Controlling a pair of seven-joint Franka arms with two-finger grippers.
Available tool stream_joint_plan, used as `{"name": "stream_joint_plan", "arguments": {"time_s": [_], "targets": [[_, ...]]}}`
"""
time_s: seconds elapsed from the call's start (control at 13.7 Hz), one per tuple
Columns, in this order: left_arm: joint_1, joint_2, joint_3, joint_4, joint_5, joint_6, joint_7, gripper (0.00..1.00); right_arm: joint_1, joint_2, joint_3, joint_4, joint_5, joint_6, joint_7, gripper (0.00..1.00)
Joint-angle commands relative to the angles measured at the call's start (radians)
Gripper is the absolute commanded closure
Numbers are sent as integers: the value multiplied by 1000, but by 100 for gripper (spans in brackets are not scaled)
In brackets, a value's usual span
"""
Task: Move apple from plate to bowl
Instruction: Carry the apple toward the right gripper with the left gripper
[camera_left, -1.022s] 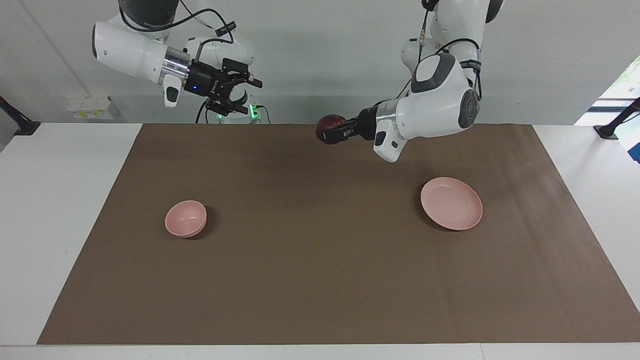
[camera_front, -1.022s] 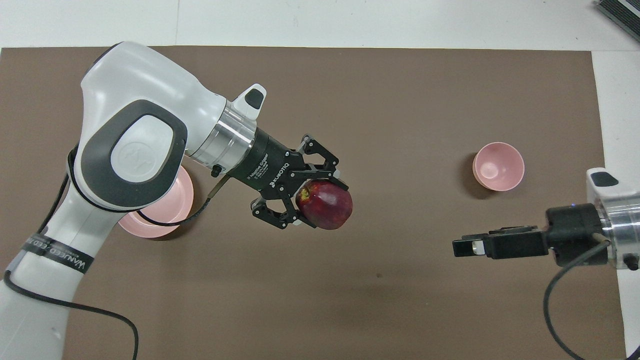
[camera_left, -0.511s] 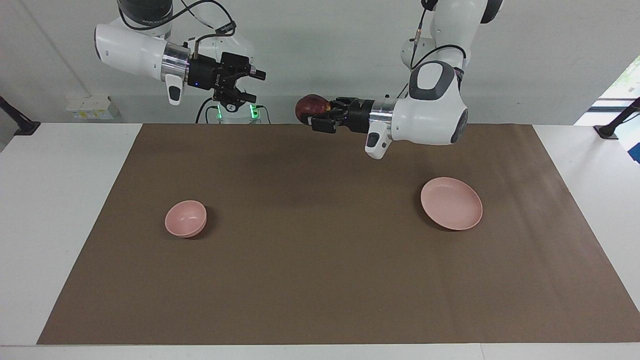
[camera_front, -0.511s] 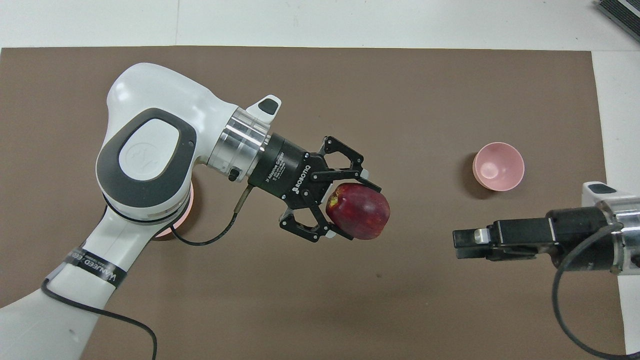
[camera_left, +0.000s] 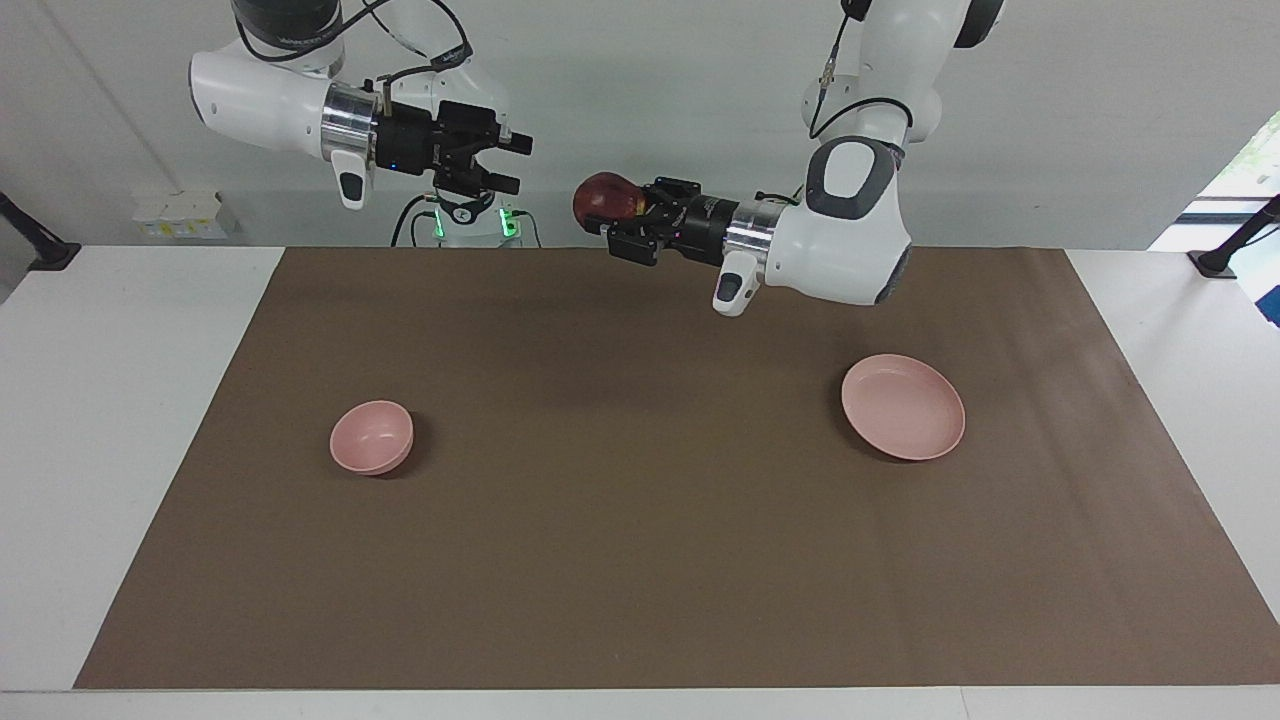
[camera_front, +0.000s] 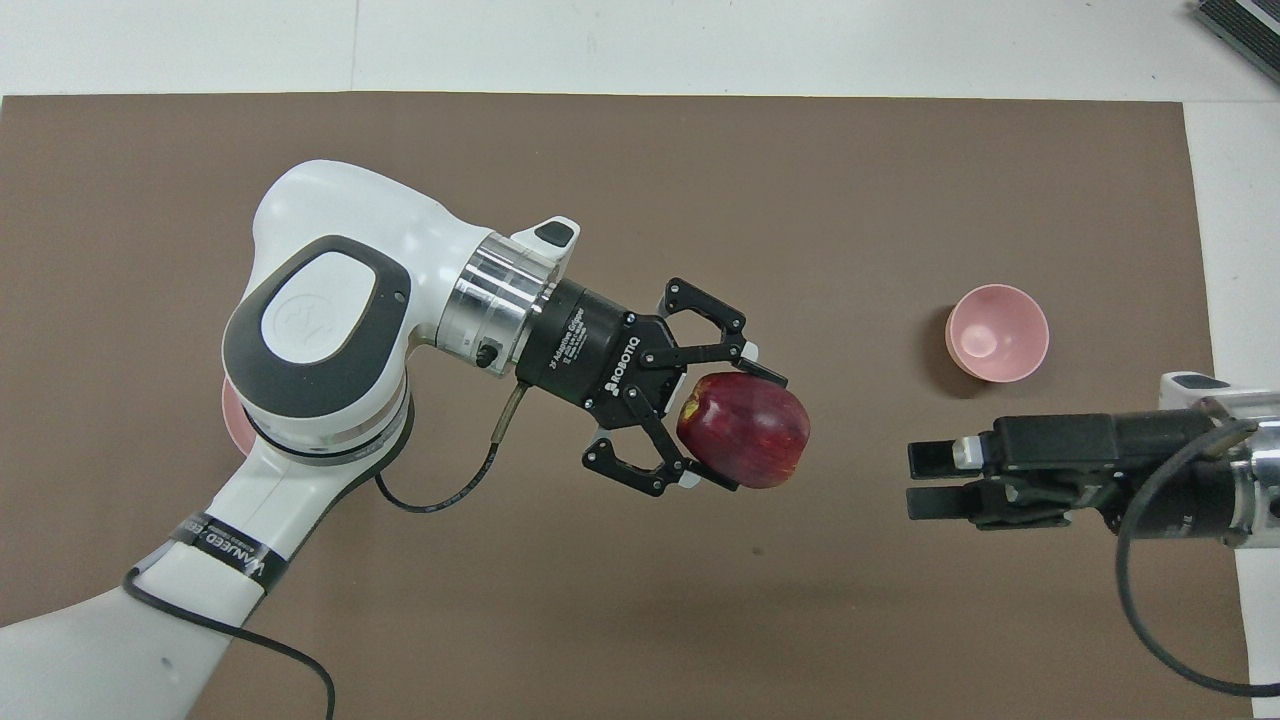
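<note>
My left gripper (camera_left: 618, 214) is shut on the dark red apple (camera_left: 602, 196) and holds it high over the middle of the brown mat; it also shows in the overhead view (camera_front: 735, 428), with the apple (camera_front: 748, 432) between its fingers. The pale pink plate (camera_left: 903, 407) lies bare toward the left arm's end; in the overhead view only a sliver of the plate (camera_front: 231, 420) shows under the left arm. The small pink bowl (camera_left: 372, 436) (camera_front: 998, 333) stands empty toward the right arm's end. My right gripper (camera_left: 512, 165) (camera_front: 922, 479) is open and empty, in the air, facing the apple.
A brown mat (camera_left: 640, 560) covers most of the white table (camera_left: 110, 450). A green-lit box and cables (camera_left: 470, 222) sit at the table's edge by the right arm's base.
My left gripper has lifted the apple higher and carried it toward the right arm's end, off the plate's side. My right gripper has levelled out and its fingers now show apart.
</note>
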Motion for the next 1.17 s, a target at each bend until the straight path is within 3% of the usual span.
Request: {"name": "stream_joint_plan", "arguments": {"time_s": [0.0,0.29,1.09], "targets": [[-9,-18,-32,-31,-61,58,-27,100,30,-25,20,-24,26,74,21,0],[-23,5,-72,-24,-107,114,-36,100,73,-18,20,-22,40,126,43,0],[-86,-1,-101,-31,-125,143,-30,100,64,-15,18,-21,26,129,32,0]]}}
